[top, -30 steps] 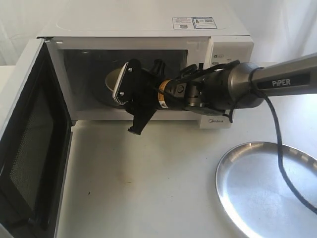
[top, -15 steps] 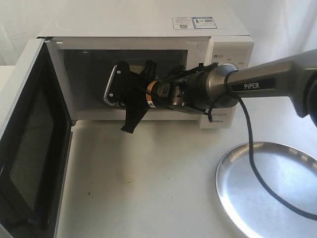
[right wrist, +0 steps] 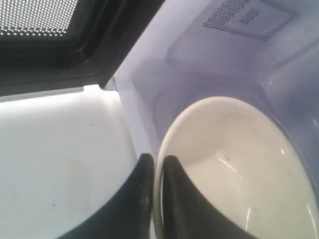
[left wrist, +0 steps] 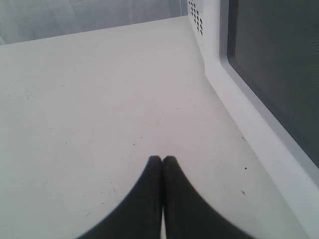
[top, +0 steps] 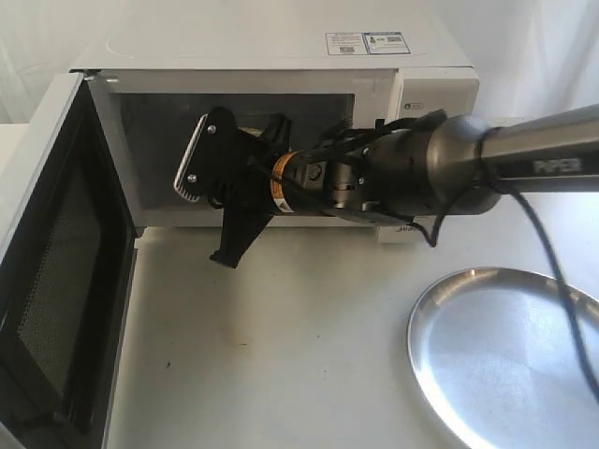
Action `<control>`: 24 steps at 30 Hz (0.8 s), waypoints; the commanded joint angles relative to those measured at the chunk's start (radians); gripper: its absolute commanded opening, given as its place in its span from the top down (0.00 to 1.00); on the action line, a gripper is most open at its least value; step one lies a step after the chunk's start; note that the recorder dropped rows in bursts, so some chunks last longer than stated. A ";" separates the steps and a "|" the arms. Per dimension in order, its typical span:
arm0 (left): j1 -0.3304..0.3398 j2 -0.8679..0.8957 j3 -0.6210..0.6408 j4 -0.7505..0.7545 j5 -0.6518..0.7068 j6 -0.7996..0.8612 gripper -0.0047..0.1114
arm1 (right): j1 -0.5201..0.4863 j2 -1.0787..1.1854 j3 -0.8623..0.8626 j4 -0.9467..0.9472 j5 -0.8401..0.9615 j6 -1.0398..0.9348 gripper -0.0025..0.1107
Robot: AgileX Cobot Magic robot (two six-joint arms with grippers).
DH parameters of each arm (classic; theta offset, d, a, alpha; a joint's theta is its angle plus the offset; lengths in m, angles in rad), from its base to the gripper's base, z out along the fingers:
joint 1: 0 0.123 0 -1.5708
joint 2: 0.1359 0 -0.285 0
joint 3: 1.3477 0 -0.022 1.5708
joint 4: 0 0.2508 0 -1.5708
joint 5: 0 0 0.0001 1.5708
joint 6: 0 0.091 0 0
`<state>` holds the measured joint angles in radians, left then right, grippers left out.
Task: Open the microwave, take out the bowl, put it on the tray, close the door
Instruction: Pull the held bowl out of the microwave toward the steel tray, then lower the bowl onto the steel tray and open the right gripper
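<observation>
- The door (top: 56, 281) is standing swung wide at the far left, well out of the way, so nothing is blocking the path out of the cavity.
- The left gripper (left wrist: 162, 160) is hanging low over the bare table (left wrist: 75, 99) beside a white-framed dark panel that I take to be the door. Its fingers are pressed together on nothing, and it should be keeping clear for now.
- The right gripper (right wrist: 155, 162) is reaching into the microwave (top: 281, 47) with its fingers drawn narrow and pinching the rim of the bowl (right wrist: 234, 174), one finger outside the wall and one inside.
- The bowl is sitting inside the cavity, close to the left side of the opening. From the room its body is hidden behind the wrist.
- A rim pinch on glossy ceramic is looking slippery to me. The arm should be lifting only slightly, drawing straight out towards the near side, minding the left jamb, and keeping the bowl level.
- The tray (top: 505, 374) is waiting empty at the near right, well apart from the microwave. The carry should be swinging rightwards slowly and setting down before the fingers part.
</observation>
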<state>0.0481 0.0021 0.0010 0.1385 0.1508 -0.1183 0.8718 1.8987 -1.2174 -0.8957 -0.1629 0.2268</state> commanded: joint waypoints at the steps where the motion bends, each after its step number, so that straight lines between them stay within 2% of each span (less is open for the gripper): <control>1: -0.001 -0.002 -0.001 -0.004 -0.002 -0.006 0.96 | 0.030 -0.156 0.103 0.011 0.147 0.096 0.98; 4: -0.001 -0.002 -0.001 -0.004 -0.002 -0.006 0.96 | 0.050 -0.271 0.210 0.014 0.215 0.183 0.98; 7: -0.001 -0.002 -0.001 -0.004 -0.002 -0.006 0.96 | 0.065 -0.386 0.313 0.060 0.335 0.425 0.98; 13: -0.001 -0.002 -0.001 -0.004 -0.002 -0.006 0.96 | 0.076 -0.582 0.536 0.026 0.493 0.515 0.98; 19: -0.001 -0.002 -0.001 -0.004 -0.002 -0.006 0.96 | 0.076 -0.709 0.689 -0.107 0.707 0.777 0.98; 24: -0.001 -0.002 -0.001 -0.004 -0.002 -0.006 0.96 | 0.076 -0.719 0.786 -0.114 0.721 0.865 0.98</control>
<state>0.0481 0.0021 0.0010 0.1385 0.1508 -0.1183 0.9469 1.1894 -0.4776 -0.9837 0.5593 1.0330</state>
